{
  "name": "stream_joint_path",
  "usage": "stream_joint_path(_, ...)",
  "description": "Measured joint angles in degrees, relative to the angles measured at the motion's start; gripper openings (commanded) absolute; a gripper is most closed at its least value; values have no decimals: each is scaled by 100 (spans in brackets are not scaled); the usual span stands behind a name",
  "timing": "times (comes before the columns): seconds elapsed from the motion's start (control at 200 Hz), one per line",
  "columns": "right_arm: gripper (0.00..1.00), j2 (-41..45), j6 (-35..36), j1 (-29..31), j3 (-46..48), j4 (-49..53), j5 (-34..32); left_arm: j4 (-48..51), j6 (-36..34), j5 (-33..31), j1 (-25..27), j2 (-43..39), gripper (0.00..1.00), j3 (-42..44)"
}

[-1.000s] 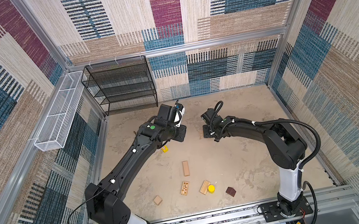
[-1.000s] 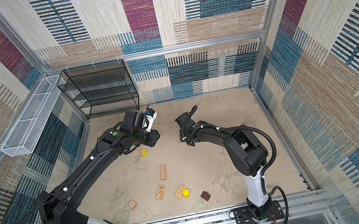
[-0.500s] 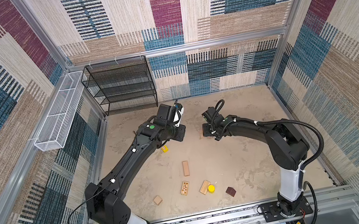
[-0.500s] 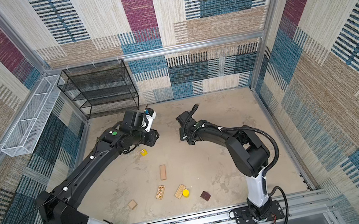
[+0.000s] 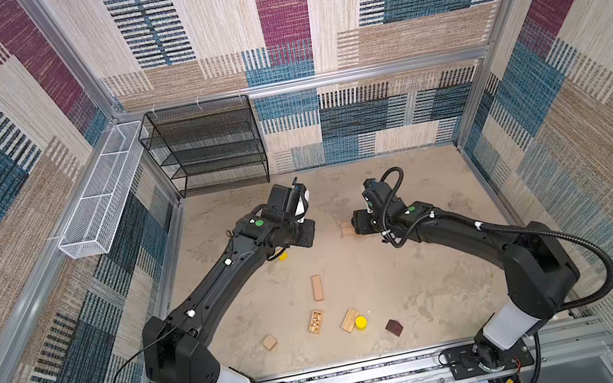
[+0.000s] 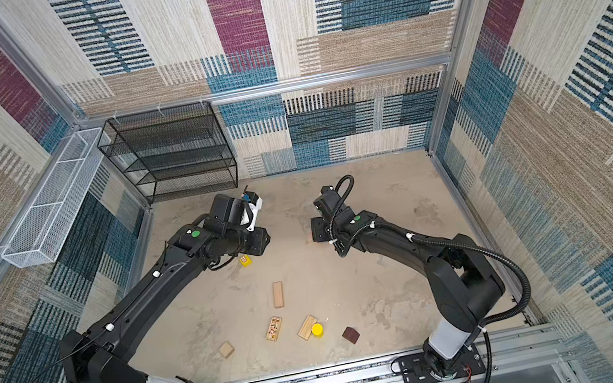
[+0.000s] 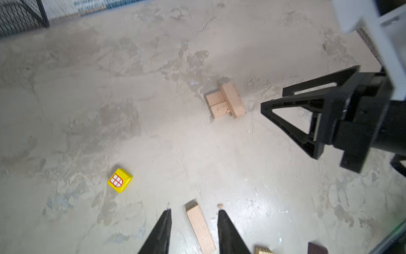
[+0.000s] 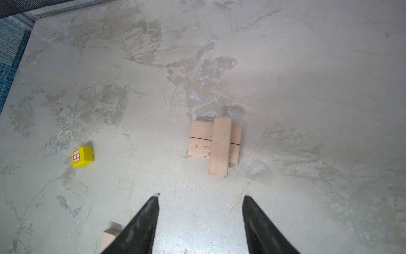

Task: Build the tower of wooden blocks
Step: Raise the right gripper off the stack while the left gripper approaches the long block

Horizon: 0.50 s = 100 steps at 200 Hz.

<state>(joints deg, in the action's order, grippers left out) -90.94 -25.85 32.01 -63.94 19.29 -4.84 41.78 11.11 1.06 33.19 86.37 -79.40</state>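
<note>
The right gripper (image 8: pixel 202 196) is seen with its jaws spread and nothing between them, just short of the wood block tower (image 8: pixel 216 145). The left gripper (image 7: pixel 194 211) is held partly spread and empty above the bench (image 7: pixel 109 88). The loose plank (image 7: pixel 200 228) framed between its jaws appears to lie on the bench below, though depth is poorly shown there. The tower stands between the 2 grippers: 2 pale planks laid side by side, with 1 plank crossed over them.

Trouble could be caused by that top plank. It is set off-centre and overhangs 1 edge, so a block lowered onto the overhang could tip it. A jaw swept low could also push the 2 base planks apart.

The planks are smooth, square-edged bare wood, likely to slide on each other. A yellow cube (image 8: pixel 83 156) printed with a red-and-white window lies well apart from the tower. Nearer the arm bases are found a tan cube (image 5: pixel 269 342), a printed plank (image 5: pixel 315 321), a yellow cylinder (image 5: pixel 360 321) that could roll, and a dark brown block (image 5: pixel 394 327). The bench is matt and mottled.
</note>
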Motion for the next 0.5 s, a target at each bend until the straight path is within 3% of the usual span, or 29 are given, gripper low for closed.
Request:
stream_joint_path(0.275, 63, 852, 422, 0, 1019, -306, 535, 17, 776, 192, 46, -535, 37, 1064)
stream_joint_path(0.501, 63, 1331, 813, 0, 1438, -549, 1121, 22, 1187, 275, 116, -625, 39, 1460)
